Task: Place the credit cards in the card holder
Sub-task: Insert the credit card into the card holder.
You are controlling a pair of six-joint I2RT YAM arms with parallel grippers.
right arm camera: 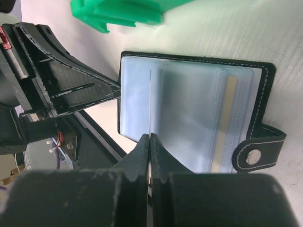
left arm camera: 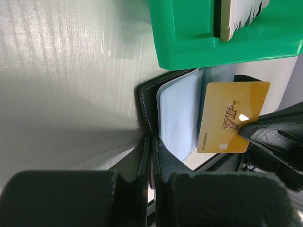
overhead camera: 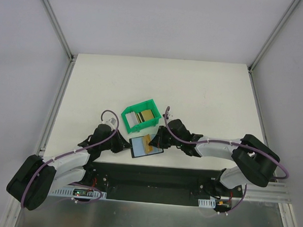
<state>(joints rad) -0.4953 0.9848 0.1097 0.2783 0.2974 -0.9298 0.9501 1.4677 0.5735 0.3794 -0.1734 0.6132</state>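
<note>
The black stitched card holder (right arm camera: 189,104) lies open on the tabletop (overhead camera: 203,96), clear plastic sleeves up. The left gripper (left arm camera: 150,142) clamps its edge; the right gripper (right arm camera: 149,139) pinches 1 thin gold card (left arm camera: 232,116) over it.

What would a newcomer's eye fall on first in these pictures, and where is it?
First, the gold VIP card, pinched in the right gripper over the open black card holder between the two arms. Next, the left gripper, shut on the holder's edge. Just behind the holder sits a bright green bin with more cards inside.
</note>
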